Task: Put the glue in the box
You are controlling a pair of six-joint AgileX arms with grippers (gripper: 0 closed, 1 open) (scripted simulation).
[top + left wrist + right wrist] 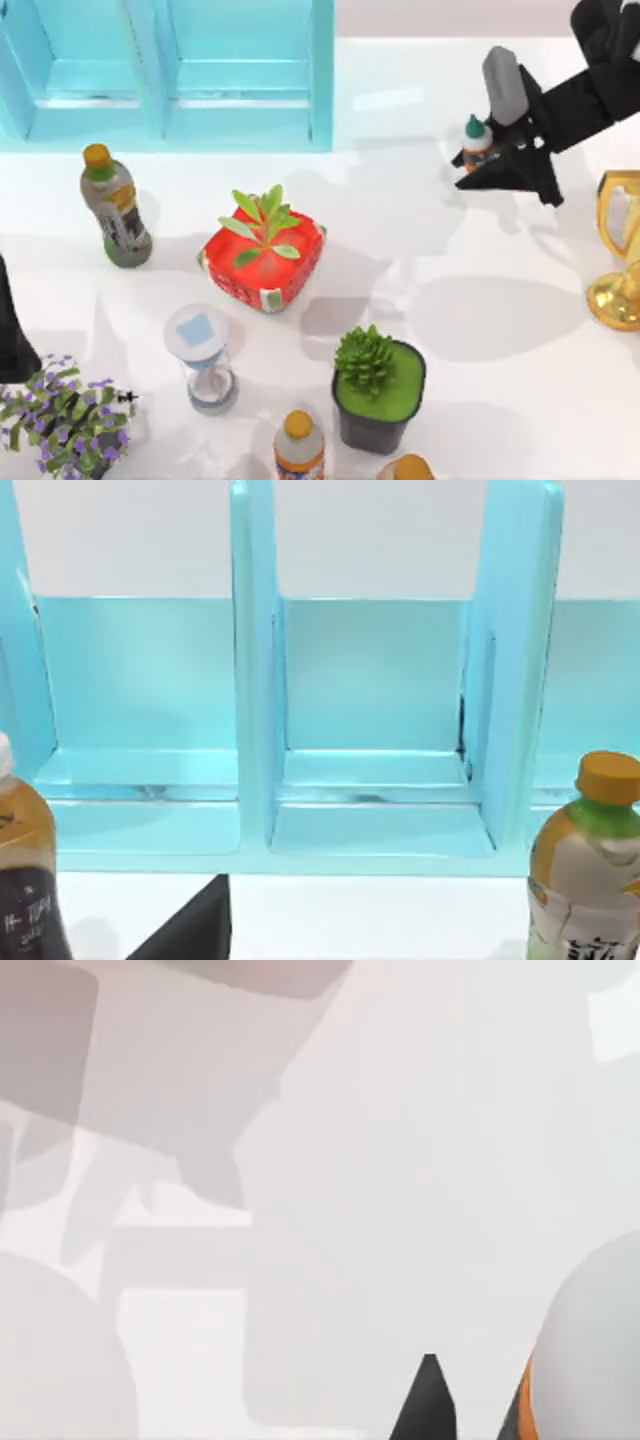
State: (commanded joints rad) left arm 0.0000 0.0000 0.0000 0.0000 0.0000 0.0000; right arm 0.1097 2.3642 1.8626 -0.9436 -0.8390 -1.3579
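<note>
White tabletop [480,330] carries the whole scene. In the top view the right gripper [482,158] sits at the far right of the table, its black fingers [510,172] clamped on the glue [477,141]. The glue is a small white bottle with a green cap and an orange label, held upright between the jaws; whether its base touches the table cannot be told. In the right wrist view a white, orange-edged curve [590,1360] beside a dark fingertip [428,1400] is probably the same bottle.

Well to the left of the right gripper, along the far edge, stands the box [170,75], a light blue unit with upright dividers; the left wrist view shows its open compartments [370,740].

Nearer than the right gripper, at the right edge, is a gold trophy [618,250]. Left of the gripper and nearer stand a red planter [262,258], a green succulent pot [378,385], an hourglass [203,358] and an orange-capped drink bottle [115,205].

The left gripper [12,335] is parked at the left edge, beside a purple flower pot [65,415]; its finger state cannot be told.
</note>
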